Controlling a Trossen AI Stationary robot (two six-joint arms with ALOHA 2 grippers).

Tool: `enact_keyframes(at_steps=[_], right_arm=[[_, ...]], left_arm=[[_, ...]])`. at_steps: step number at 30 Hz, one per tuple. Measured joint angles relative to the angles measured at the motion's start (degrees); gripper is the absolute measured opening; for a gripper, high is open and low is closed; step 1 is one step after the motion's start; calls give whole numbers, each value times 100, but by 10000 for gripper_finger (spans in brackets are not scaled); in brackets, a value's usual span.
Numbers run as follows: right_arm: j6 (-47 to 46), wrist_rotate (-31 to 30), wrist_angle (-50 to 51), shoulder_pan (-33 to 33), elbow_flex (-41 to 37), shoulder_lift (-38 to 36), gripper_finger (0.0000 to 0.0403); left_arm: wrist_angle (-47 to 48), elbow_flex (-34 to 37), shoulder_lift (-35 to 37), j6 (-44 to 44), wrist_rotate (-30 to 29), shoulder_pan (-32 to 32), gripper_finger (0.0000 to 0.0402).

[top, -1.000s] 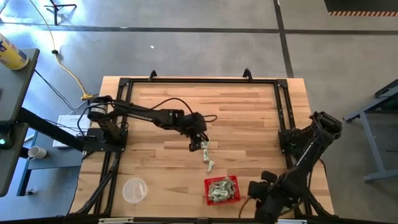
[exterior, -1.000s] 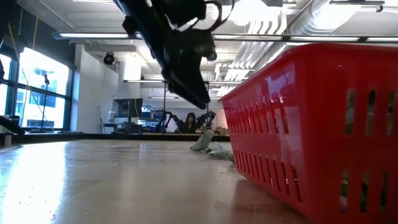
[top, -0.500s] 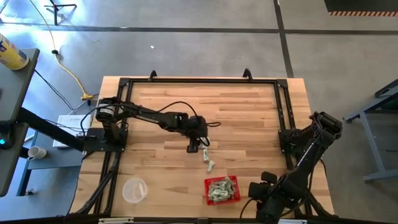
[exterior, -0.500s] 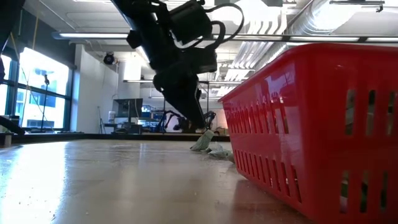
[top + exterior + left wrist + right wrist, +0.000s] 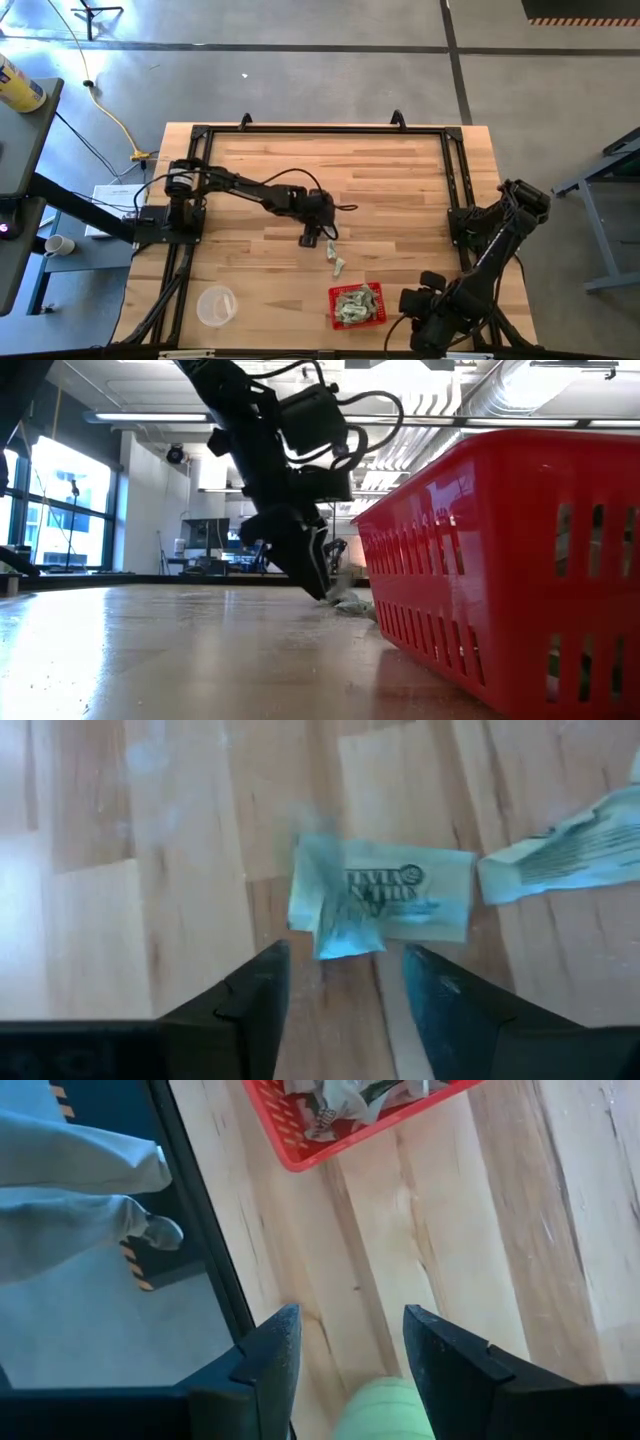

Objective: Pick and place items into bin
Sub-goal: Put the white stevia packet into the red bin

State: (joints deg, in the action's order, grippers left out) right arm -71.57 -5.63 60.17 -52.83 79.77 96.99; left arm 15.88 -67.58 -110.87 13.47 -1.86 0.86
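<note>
Left tool (image 5: 340,990) spread, empty, just short of blurred packet (image 5: 385,900); right tool (image 5: 345,1350) likewise.

Both robot arms are dark, almost black. The left arm (image 5: 240,187) is long and thin, made of straight bars with round joints. A black cable loops out of it near the wrist. Its base is a chunky black block. The right arm (image 5: 490,245) is thicker, with round, bumpy joints. The fingers (image 5: 250,1005) are flat, dark and pointed, like two wedges.
</note>
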Motion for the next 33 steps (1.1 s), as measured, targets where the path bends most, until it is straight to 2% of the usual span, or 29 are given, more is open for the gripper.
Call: enact_keyframes(at_steps=[3, 9, 11, 17, 23, 25, 26, 33], right_arm=[[7, -4, 1, 6, 0, 0, 169], [16, -2, 56, 6, 0, 0, 169], [8, 8, 48, 6, 0, 0, 170], [-42, 24, 47, 6, 0, 0, 169], [-44, 61, 47, 6, 0, 0, 170], [-42, 54, 63, 6, 0, 0, 170], [-39, 31, 76, 6, 0, 0, 170], [-12, -13, 232, 8, 0, 0, 169]], left_arm=[[-63, 1, 0, 36, -21, 3, 187], [-332, 1, 0, 92, 72, -12, 53], [-331, 1, 0, 81, 88, -12, 22], [-261, 1, 0, -175, 98, -12, 43], [-85, 4, 288, -807, -29, -14, 21], [-151, 4, 372, -966, -75, -14, 38], [-262, 4, 380, -1032, -92, -14, 63], [-483, 1, 350, -1713, -103, -23, 278]])
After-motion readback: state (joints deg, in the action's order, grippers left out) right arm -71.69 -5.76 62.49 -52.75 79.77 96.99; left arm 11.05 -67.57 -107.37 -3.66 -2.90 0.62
